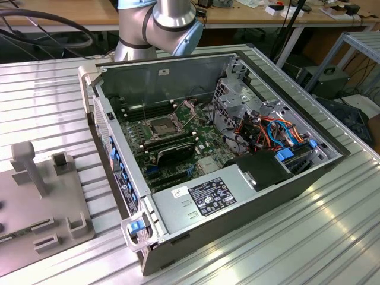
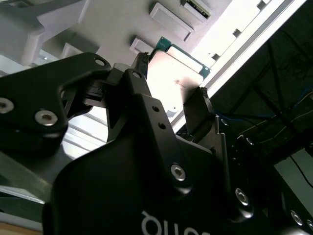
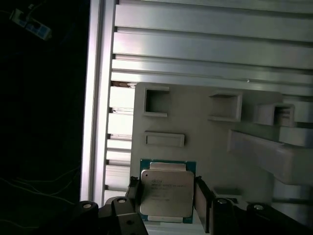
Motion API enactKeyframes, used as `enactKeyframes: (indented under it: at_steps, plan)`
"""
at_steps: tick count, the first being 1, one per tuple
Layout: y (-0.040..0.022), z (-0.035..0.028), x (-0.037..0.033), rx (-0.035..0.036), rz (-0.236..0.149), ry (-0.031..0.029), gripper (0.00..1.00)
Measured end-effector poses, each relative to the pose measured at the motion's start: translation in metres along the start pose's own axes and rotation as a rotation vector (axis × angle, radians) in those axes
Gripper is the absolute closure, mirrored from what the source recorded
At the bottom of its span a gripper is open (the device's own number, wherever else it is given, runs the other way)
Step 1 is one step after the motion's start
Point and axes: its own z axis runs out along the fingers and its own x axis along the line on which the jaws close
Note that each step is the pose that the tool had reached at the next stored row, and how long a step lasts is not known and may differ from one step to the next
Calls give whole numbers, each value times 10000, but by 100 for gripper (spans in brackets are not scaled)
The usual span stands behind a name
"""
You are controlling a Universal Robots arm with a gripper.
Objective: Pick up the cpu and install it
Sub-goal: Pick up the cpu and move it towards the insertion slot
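Claw (image 2: 171, 77) clamped on cpu (image 3: 165, 191), fingers (image 3: 203, 200) at two opposite edges. Cpu over grey fixture (image 3: 210, 142), near tabletop (image 3: 195, 49) edge. Likely light, stiff, thin; underside probably fragile. Edge hold suits, kept level. Beyond: open case (image 1: 166, 74), socket (image 1: 161, 125) on board inside.

The cpu (image 3: 165, 193) is silver-grey edged green; the claw (image 2: 171, 77) is black.

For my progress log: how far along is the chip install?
Done: fingers clamp the chip by its sides. In hand: the chip, over the grey tray in both wrist views. Left: seating; the socket in the computer case looks empty.
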Motion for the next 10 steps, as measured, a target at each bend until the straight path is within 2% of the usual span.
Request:
enactKeyframes:
  at_steps: [10]
  plan:
    - [-4, -161, 2, -14, 0, 0, 45]
